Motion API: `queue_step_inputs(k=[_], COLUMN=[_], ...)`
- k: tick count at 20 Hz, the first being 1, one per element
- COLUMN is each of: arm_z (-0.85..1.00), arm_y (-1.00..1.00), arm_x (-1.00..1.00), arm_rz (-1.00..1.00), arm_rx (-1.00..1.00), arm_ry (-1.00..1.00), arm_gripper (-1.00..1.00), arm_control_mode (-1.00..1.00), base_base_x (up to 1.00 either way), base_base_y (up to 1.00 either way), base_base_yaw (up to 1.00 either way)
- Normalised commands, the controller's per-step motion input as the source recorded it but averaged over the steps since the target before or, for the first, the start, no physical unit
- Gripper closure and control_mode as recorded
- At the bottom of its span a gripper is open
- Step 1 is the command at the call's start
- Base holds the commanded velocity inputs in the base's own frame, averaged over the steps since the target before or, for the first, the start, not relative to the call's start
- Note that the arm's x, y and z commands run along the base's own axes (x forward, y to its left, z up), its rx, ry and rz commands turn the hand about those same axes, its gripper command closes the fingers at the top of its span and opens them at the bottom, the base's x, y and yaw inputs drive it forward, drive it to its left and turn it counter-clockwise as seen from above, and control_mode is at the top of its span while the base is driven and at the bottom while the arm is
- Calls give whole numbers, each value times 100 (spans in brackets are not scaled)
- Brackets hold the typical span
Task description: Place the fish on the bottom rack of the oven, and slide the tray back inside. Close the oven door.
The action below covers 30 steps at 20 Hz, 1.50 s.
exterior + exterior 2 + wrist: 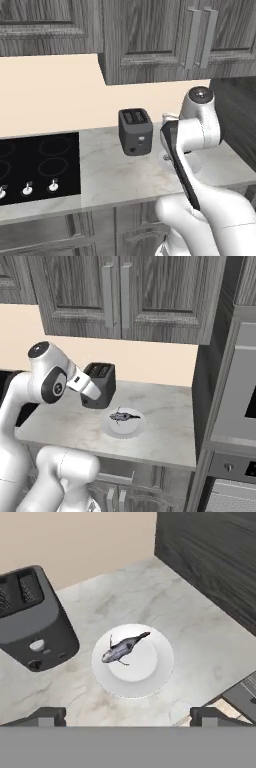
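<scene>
Fish [122, 648] lies on the white plate [157, 672], slightly off-centre toward the toaster side, tail pointing up and away in the hand view. In the right base view the fish [121, 416] and plate [131, 431] sit on the marble counter [170, 436], between the toaster and the dark side panel of the tall appliance column.

Gripper [128, 714]: fingers spread wide, tips [47, 714] at the bottom corners of the hand view, nothing between them. It hangs above the plate, well clear of the fish.

Progress, as I judge it: fish not yet picked up, so nothing is done; grasp, transfer to the oven rack, sliding the rack in and closing the door all remain.

Surroundings: dark toaster [32, 619] just beside the plate, not touching; likely the closest obstacle on a descent. Cooktop [37, 167] lies further off along the counter in the left base view. Cabinets [125, 296] overhead.
</scene>
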Motion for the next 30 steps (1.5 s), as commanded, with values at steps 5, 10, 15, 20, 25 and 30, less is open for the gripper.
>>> queue_step_inputs(k=[5, 10, 15, 20, 25, 30], arm_z=[-13, -12, -9, -55, -51, -39], arm_y=[-43, -58, -45, -13, 7, 10], arm_x=[0, 1, 6, 8, 26, 32], arm_rz=[-33, -20, -5, 0, 0, -2], arm_rx=[18, 28, 10, 0, 1, 5], arm_ry=[6, 13, 2, 11, 27, 20], arm_gripper=[-100, -100, -100, -100, -100, -100], arm_control_mode=[-100, -100, -100, -100, -100, -100], base_base_x=[0, 0, 0, 0, 0, 0], base_base_y=[0, 0, 0, 0, 0, 0], base_base_yaw=[0, 0, 0, 0, 0, 0])
